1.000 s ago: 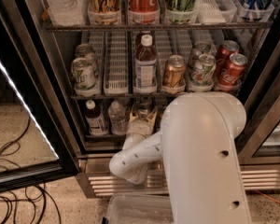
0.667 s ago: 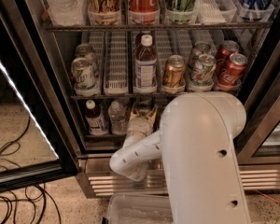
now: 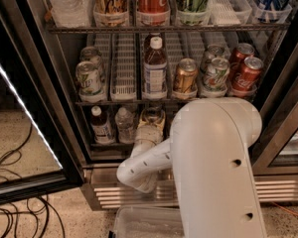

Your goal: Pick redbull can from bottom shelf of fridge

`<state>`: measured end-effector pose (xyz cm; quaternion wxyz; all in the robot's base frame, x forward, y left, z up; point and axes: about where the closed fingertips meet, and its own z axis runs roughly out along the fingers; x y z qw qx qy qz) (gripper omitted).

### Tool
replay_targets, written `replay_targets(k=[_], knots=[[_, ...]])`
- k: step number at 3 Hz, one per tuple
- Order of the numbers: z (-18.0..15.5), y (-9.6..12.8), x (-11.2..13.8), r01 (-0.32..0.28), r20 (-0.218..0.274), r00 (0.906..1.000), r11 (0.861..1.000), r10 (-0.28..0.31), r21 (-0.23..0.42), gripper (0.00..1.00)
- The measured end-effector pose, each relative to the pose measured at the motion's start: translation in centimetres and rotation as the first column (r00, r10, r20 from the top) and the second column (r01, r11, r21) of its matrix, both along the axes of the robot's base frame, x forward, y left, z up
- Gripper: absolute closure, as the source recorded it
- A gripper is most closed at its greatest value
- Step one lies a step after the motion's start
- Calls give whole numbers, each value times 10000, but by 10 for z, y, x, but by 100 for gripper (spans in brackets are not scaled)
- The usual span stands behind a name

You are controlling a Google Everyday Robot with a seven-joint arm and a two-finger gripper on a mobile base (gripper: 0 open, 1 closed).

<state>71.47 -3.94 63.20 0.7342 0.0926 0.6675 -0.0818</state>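
The fridge stands open in front of me. My white arm reaches into its bottom shelf. The gripper is at the end of the cream wrist, in the middle lane, just right of two small bottles. A round silver top shows right at the gripper's far end. It may be the redbull can, but its body is hidden behind the wrist. The gripper has closed on it.
The rack above holds green-white cans, a tall brown bottle, a gold can and red Coke cans. The glass door hangs open at left. Black cables lie on the floor. My arm's large housing blocks the lower right.
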Motion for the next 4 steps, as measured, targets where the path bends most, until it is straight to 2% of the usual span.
replay_targets(k=[2, 4], knots=[[7, 0, -20, -52, -191, 9998, 9995, 57, 308, 100], [15, 1, -30, -120, -116, 9999, 9986, 126, 516, 100]])
